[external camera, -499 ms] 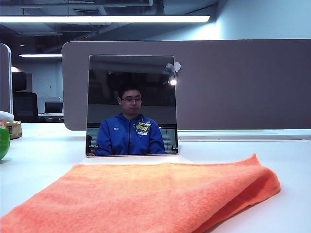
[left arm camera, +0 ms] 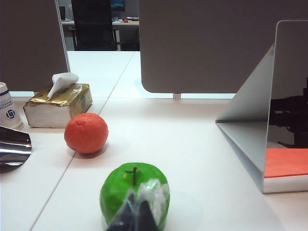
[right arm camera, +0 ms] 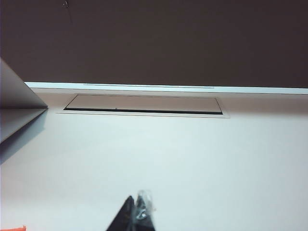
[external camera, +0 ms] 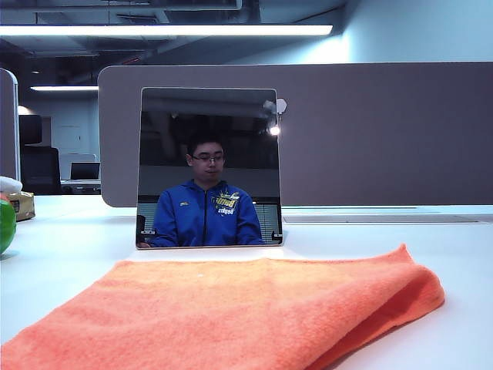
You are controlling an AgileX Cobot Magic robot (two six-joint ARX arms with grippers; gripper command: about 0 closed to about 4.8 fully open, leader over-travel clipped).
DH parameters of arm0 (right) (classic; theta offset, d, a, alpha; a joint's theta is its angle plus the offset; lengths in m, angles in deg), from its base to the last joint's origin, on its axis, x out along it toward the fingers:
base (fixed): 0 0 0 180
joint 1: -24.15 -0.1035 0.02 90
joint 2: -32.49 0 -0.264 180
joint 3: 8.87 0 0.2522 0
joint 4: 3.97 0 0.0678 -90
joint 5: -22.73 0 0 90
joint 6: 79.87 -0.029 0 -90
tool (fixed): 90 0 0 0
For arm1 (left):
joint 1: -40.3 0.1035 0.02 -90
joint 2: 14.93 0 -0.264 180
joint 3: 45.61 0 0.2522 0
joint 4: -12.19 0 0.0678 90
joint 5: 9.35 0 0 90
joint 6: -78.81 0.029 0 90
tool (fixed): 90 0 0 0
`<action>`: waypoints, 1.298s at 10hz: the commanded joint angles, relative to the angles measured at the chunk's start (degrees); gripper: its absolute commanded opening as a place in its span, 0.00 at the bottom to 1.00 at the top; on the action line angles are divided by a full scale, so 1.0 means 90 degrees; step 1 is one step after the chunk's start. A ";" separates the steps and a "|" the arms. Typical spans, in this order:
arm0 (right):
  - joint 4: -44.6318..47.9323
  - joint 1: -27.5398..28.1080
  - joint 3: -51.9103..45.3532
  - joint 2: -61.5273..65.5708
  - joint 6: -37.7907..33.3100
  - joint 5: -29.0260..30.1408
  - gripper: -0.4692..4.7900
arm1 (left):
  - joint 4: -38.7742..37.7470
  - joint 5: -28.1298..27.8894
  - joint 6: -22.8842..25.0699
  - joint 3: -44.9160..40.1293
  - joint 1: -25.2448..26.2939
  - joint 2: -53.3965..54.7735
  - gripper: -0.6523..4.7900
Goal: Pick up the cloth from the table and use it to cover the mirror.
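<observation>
The orange cloth (external camera: 231, 312) lies flat on the white table (external camera: 69, 247), filling the near part of the exterior view. Behind it the frameless mirror (external camera: 209, 166) stands upright, reflecting a person in a blue jacket. Neither gripper shows in the exterior view. In the left wrist view my left gripper (left arm camera: 136, 211) is shut and empty, its tips in front of a green apple (left arm camera: 132, 190); the mirror (left arm camera: 287, 96) stands off to the side with the cloth's reflection in its glass. My right gripper (right arm camera: 137, 208) is shut and empty above bare table, with a sliver of cloth (right arm camera: 12, 228) at the frame's corner.
A grey desk partition (external camera: 370, 131) runs behind the mirror. On the left side sit an orange fruit (left arm camera: 86, 133), a gold tissue box (left arm camera: 57, 106), a paper cup (left arm camera: 8, 113) and a shiny metal object (left arm camera: 13, 147). A cable hatch (right arm camera: 144, 104) is set into the table at the right.
</observation>
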 commanded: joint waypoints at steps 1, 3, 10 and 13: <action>0.0102 -0.0002 -0.0002 -0.0007 -0.0002 -0.0005 0.09 | 0.0046 0.0024 -0.0022 0.0017 -0.0002 0.0005 0.11; 0.0102 -0.0002 -0.0002 -0.0007 -0.0002 -0.0015 0.09 | 0.0046 0.0029 -0.0024 0.0017 -0.0010 0.0005 0.11; -0.0211 -0.0002 0.0748 0.0000 0.0595 -0.0046 0.09 | -0.0741 0.0469 -0.0381 0.0486 -0.0010 0.0032 0.11; -0.1066 -0.0002 0.1598 0.0452 0.0687 -0.0070 0.09 | -0.1355 0.1042 -0.0384 0.1168 -0.0012 0.0510 0.11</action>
